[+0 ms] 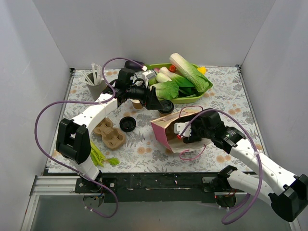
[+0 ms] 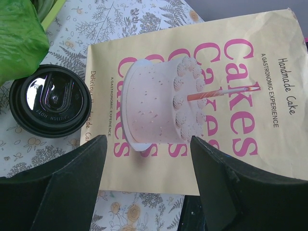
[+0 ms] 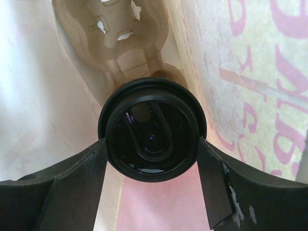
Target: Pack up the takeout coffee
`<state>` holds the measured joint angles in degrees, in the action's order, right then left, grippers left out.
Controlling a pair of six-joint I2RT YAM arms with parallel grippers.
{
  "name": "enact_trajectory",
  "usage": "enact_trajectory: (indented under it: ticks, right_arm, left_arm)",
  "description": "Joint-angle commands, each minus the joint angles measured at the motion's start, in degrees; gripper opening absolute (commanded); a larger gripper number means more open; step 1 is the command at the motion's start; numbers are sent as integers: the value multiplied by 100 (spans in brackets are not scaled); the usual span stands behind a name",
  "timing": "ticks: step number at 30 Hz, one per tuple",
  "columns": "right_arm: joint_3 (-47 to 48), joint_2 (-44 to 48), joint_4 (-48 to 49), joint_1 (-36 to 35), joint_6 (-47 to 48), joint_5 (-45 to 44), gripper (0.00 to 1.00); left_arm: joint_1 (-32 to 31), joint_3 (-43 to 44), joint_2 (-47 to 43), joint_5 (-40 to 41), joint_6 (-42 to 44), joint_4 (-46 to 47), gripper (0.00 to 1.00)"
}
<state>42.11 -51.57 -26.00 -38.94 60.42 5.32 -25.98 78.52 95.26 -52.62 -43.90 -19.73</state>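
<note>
A lidded coffee cup (image 3: pixel 153 134) is pinched between the right jaws, inside the cake-print paper bag (image 1: pixel 166 127), with a pulp cup tray (image 3: pixel 120 43) just beyond the jaw tips. The step looks like seating that cup in the tray, which next calls for easing it into a well and releasing. The left jaws hang spread and empty over the bag, a second lidded cup (image 2: pixel 50 101) to their right. The floral surface (image 1: pixel 231 91) is enclosed by white walls (image 1: pixel 144 29).

Right hand (image 3: pixel 153 147) with lidded cup (image 3: pixel 153 127) inside paper bag (image 3: pixel 250 72), walls close both sides, pulp tray (image 3: pixel 115 43) ahead
</note>
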Motion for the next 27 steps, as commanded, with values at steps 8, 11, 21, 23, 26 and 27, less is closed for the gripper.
enact_trajectory:
  ticks: [8,11,21,23,26,27]
  right_arm:
    - [289,-336,174,483,382,830,1]
    - [324,-441,174,510,400,935,1]
    - [237,-705,429,563,505,1041,1]
    - [263,-801,429,580,506,997,1]
    - [298,-968,280,607,540,988,1]
    - [350,-1021,219,607,567,980,1]
  left_arm:
    - [93,172,-17,-117,66,-5,69]
    - [102,155,-17,-99,66,-5,69]
    - [119,146,1,-47,31,-14,69]
    - [119,164,1,-38,39,-40,70]
    - [128,164,-8,-3,57,-84,70]
    - [128,164,-8,6,57,-84,70]
